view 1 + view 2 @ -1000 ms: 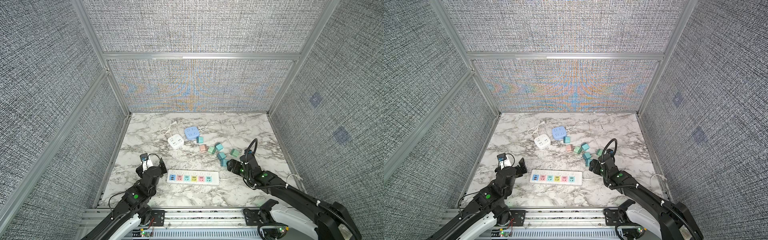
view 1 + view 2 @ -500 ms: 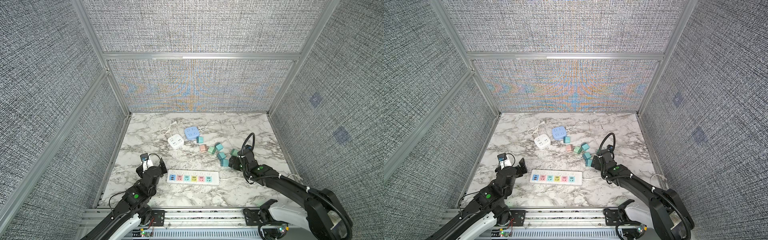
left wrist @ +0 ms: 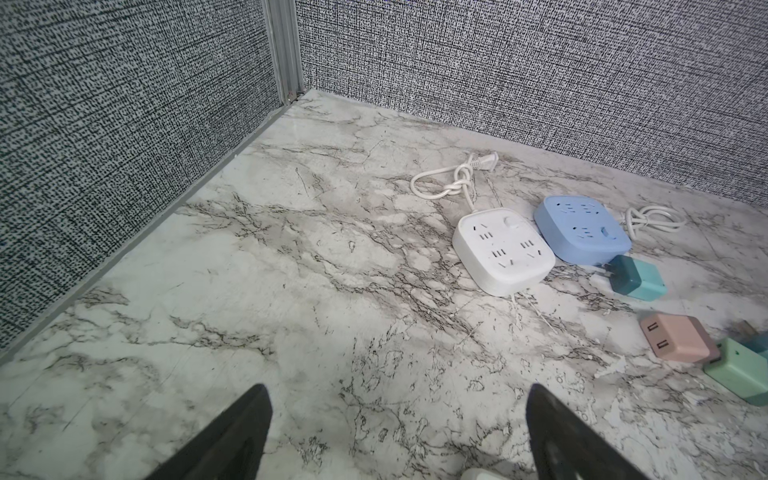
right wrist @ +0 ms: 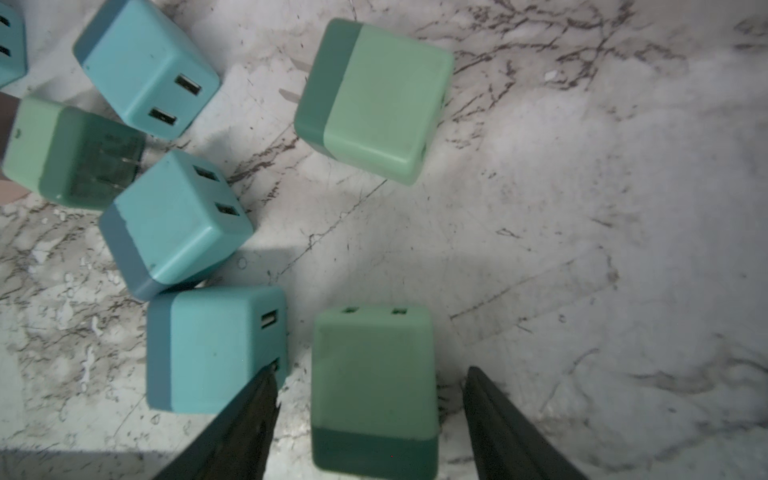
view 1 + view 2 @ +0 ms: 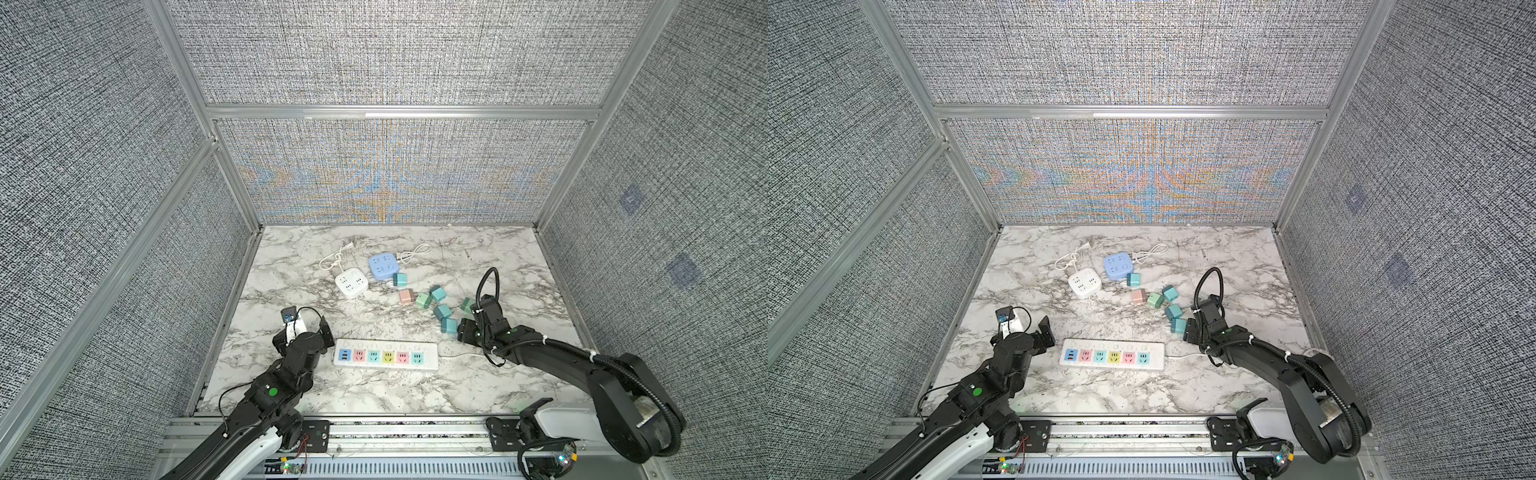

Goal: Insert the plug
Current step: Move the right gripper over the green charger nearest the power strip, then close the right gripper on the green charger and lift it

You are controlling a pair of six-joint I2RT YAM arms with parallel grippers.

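On the left, the left gripper point(image 3: 397, 390) has its two fingers spread wide and holds nothing. It hangs over the bare table point(image 3: 291, 291), just beside the left end of the power strip point(image 5: 386, 355). The strip lies flat near the front with a row of colored sockets. I see no plug in it.

Behind the strip, around its right end, lies a bunch of little plugs. A blue plug point(image 4: 212, 349) is the one nearest the strip. Just beside it lies a green plug point(image 4: 374, 332), flat on the table. The right gripper point(image 4: 369, 372) is down low over the green plug, with one finger on each side and a small gap on both sides. So its fingers are apart and it is not pinching yet.

Here is what could go wrong. One fingertip sits right at the corner of the blue plug, so closing could shove that plug or trap it too. The green plug looks smooth, so it could slip or turn in a weak pinch. Its dark end points back at the gripper and the prongs are hidden, so it may need turning first. Nothing holds the strip, so a hard push could slide it away.
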